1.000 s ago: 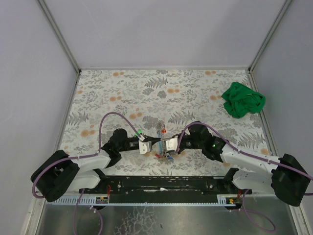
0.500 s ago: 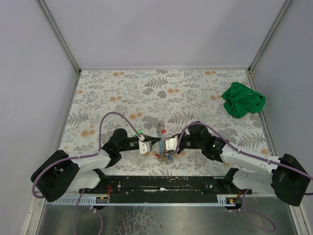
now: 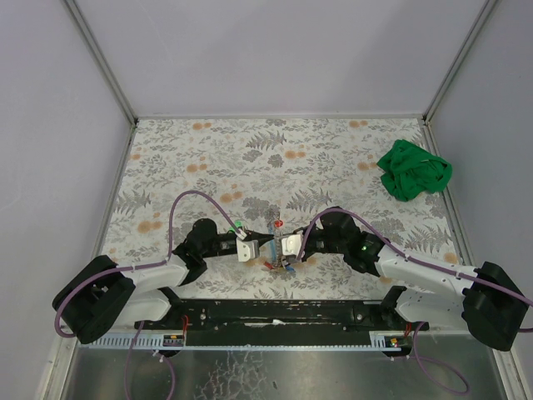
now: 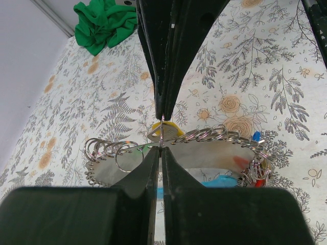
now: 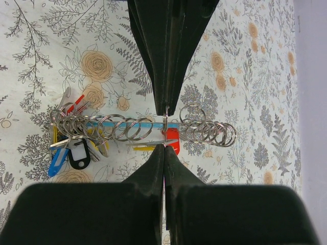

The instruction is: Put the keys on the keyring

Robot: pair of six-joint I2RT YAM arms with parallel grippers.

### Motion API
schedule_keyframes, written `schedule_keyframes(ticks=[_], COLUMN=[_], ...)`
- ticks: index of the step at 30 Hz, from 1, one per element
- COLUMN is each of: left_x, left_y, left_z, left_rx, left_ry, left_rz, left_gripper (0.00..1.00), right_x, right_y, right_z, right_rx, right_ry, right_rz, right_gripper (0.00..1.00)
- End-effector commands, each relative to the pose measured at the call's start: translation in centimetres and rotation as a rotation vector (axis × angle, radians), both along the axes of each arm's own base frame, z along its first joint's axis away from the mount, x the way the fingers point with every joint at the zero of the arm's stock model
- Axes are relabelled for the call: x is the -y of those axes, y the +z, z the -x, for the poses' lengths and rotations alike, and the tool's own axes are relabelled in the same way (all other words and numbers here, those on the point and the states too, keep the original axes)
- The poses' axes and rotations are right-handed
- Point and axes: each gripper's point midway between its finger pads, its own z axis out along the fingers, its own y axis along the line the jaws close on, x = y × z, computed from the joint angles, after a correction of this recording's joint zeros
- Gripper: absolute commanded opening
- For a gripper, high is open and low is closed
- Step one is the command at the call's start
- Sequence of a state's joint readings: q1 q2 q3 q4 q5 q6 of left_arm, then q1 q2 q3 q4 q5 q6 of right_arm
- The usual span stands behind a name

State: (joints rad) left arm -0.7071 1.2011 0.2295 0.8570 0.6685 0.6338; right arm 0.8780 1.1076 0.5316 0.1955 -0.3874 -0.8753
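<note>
Left gripper (image 4: 159,151): jaws together at 6 o'clock on the table (image 3: 208,150), nipping a thin keyring (image 5: 166,118) that you see edge-on.
Right gripper (image 5: 164,148): jaws together too, tip to tip with the left one, on the same ring.
Change: nothing you would notice over the last second; both arms hold as before.
Yellow-orange key (image 4: 164,128): just behind the pinched ring. You cannot tell whether it is threaded. No green key shows.
Meaning: probably mid-threading and paused, not finished.
Row of rings (image 5: 127,128): lies under the tips.
Green cloth (image 3: 414,169): 2 o'clock, far.

White-black arms (image 3: 158,271), purple cables (image 3: 187,196), black-fingered hands (image 4: 160,131)
</note>
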Motion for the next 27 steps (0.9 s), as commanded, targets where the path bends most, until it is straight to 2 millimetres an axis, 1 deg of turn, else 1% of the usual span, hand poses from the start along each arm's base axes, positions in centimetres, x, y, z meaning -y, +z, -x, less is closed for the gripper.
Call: schedule_keyframes(ticks=[1, 8, 27], left_x=[0.61, 0.66, 0.79], left_y=[1.68, 1.69, 1.69], left_z=[-0.49, -0.47, -0.2], left_rx=[0.05, 0.049, 0.044], left_ry=[-0.004, -0.008, -0.023], left_rz=[0.026, 0.026, 0.026], left_gripper=[0.0, 0.0, 0.0], right_x=[-1.51, -1.72, -1.96], right_y=[3.55, 3.7, 4.1], right_z=[0.1, 0.34, 0.17], right_rx=[0.06, 0.057, 0.058], right_ry=[0.046, 0.056, 0.048], right_rz=[-0.092, -0.1, -0.123], right_gripper=[0.0, 0.0, 0.0])
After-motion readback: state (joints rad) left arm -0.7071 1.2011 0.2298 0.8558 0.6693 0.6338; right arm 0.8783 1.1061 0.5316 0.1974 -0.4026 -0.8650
